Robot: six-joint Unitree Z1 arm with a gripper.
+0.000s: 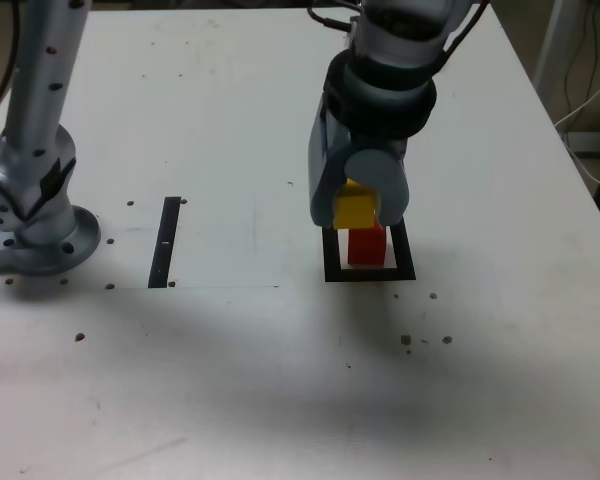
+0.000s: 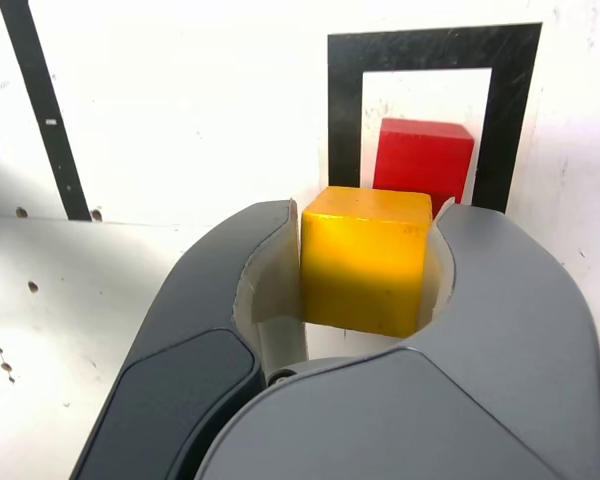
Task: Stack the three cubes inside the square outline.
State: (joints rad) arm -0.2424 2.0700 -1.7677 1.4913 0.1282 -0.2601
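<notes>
We see the red cube (image 1: 367, 247) sitting inside the square outline (image 1: 369, 272), right of centre in the exterior view. The yellow cube (image 1: 355, 208) hangs above it, gripped; we see no green cube.

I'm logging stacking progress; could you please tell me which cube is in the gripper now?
The yellow cube, clamped in the gripper; the red cube sits free inside the square outline.

Exterior view: high, off the arm, tilted down across the white table (image 1: 230, 380), mid-range. Wrist view: close, looking past the gripper (image 2: 365, 262) onto the tabletop. Shared: yellow cube (image 1: 355, 209), red cube (image 1: 366, 246), square outline (image 1: 369, 273), black strip (image 1: 166, 243).
</notes>
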